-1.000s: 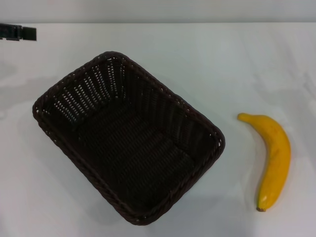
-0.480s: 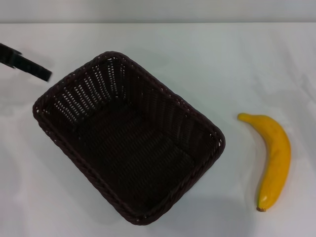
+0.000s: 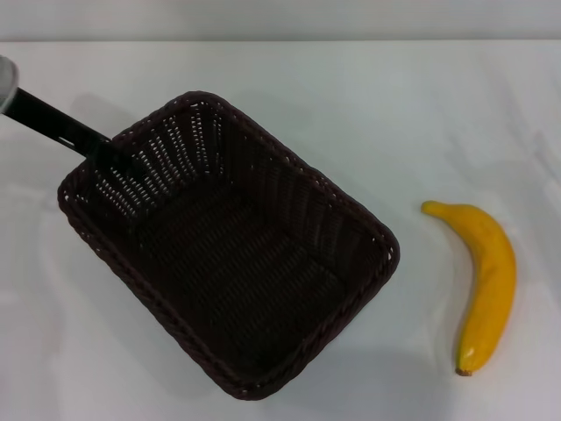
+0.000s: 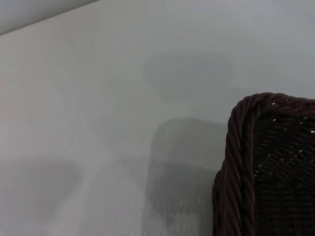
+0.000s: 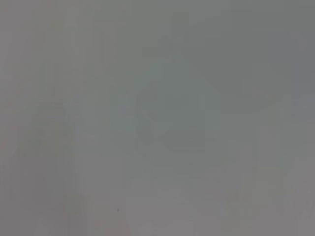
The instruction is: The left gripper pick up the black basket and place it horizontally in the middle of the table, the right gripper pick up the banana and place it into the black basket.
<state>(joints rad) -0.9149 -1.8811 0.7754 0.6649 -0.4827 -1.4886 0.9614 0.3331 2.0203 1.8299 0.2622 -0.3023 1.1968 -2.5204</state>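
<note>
The black basket lies diagonally on the white table, left of centre in the head view, empty. Its braided rim corner also shows in the left wrist view. The left gripper reaches in from the far left edge as a slim black bar, and its tip is at the basket's far left rim. The banana lies on the table to the right of the basket, apart from it, brown tip toward the near edge. The right gripper is out of view; the right wrist view shows only bare table.
The table's far edge runs across the top of the head view. Bare tabletop lies between basket and banana and along the far side.
The left gripper has moved from the far left edge rightward and nearer, reaching the basket's far left rim. Basket and banana have not moved.
</note>
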